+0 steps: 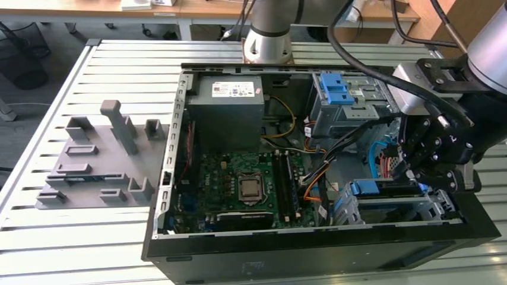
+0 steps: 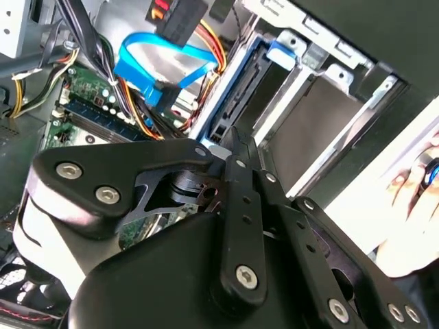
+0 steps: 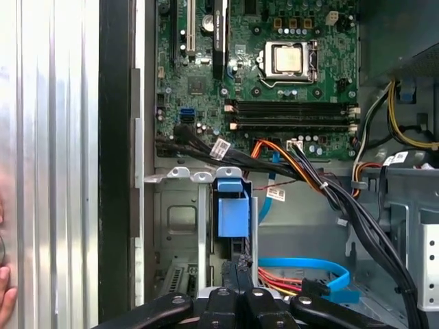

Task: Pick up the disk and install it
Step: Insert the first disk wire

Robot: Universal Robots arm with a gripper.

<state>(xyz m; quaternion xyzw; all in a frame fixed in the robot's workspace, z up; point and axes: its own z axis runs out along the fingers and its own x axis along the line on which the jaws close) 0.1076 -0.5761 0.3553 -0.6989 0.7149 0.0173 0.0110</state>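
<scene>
Silver slatted metal forms the broad table [image 1: 103, 237] that carries everything. On it lies the black computer tower case [image 1: 317, 255] with its side open, and the black linkage gripper [image 3: 236, 260] hangs inside one corner of it. Well away from the gripper, outside the case, sits a grey plastic fixture plate with upright blocks [image 1: 95, 166]. Beyond the fingertips spreads the green motherboard [image 3: 274, 82] with the silver processor in its socket. Farther off are the larger grey metal box with a white sticker [image 1: 230, 107] and the grey cage with two blue plastic latches [image 1: 348, 101]. Directly ahead of the fingertips, the grey sheet-metal drive bay [image 3: 178, 226] holds the disk [image 3: 232, 205], which stands edge-on in its slot with its blue plastic bracket showing. The gripper's two slim fingers are pressed together with nothing between them, their tips right at the disk's near end; contact cannot be told. A flat blue cable [image 3: 295, 263] and red and orange wires run just beside the fingers. A person's hand [image 2: 411, 181] lies on the table beyond the case wall.
</scene>
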